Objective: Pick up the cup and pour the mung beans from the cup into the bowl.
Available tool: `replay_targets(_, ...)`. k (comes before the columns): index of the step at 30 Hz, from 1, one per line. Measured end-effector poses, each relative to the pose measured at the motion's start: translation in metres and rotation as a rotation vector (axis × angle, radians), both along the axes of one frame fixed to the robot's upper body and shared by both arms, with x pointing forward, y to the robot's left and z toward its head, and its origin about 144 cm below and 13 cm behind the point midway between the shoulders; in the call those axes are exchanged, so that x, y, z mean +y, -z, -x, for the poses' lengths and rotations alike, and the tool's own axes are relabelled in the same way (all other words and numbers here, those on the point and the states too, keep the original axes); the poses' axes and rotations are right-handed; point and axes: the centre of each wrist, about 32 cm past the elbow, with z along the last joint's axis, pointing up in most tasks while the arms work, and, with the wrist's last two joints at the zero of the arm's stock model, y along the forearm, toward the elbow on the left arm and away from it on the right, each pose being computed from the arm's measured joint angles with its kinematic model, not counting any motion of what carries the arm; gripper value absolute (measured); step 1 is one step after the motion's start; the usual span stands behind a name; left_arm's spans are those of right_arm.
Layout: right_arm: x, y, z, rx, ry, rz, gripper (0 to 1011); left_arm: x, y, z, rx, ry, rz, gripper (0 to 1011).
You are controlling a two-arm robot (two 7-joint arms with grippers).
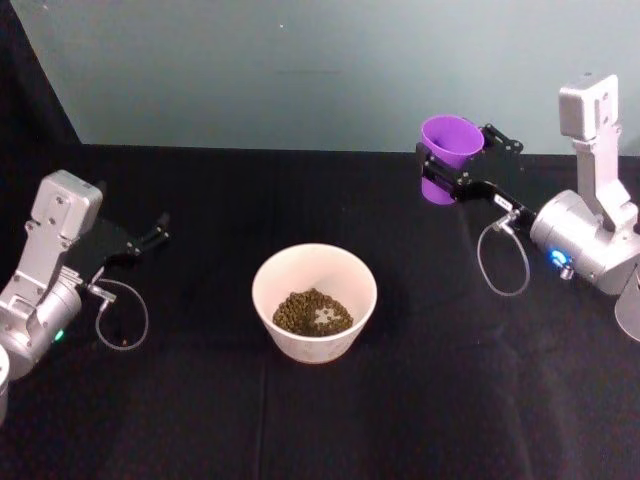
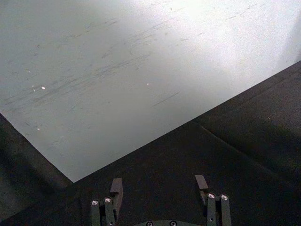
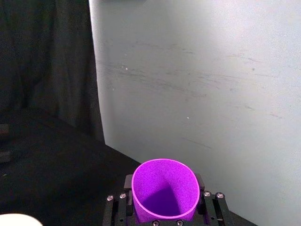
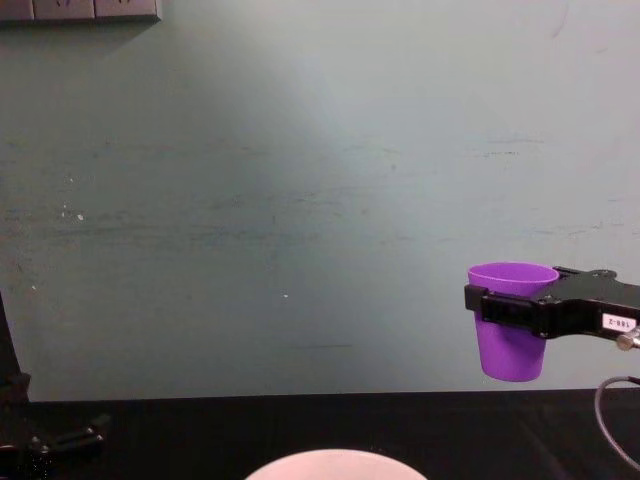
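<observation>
One purple cup (image 1: 449, 156), upright, lifted clear of the worktop (image 1: 200, 420) at far right, pinched between fingers of right hand (image 1: 452, 166); looks empty inside from the right wrist view. One white bowl (image 1: 314, 301) at centre, well apart from cup, holding a pile of mung beans (image 1: 313, 312). Left hand (image 1: 157, 232) parked at left, fingers spread, gripping nothing. Black cloth over worktop. Pale grey-green wall (image 4: 300, 180) behind, scuffed.

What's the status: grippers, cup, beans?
Right gripper shut on cup, upright, held off the table, right of bowl. Mung beans in bowl. Left gripper open, parked left. Nothing between cup and bowl.
</observation>
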Motion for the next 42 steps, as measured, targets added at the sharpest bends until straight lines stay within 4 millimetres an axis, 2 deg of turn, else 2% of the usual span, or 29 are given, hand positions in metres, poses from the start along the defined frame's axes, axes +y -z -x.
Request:
replay_targets(12,-0.012,0.01,0.014,0.009,-0.066,0.007,736,0.0,0.0,0.0,0.0,0.0,0.0,1000)
replay_targets(22,-0.016,0.041,0.026,-0.005,-0.087,0.009,735,0.0,0.0,0.0,0.0,0.0,0.0,1000)
replay_targets(28,-0.013,0.056,0.029,-0.009,-0.089,0.014,736,0.0,0.0,0.0,0.0,0.0,0.0,1000)
replay_targets(42,-0.016,0.072,0.03,0.045,-0.088,-0.004,736,0.0,0.0,0.0,0.0,0.0,0.0,1000)
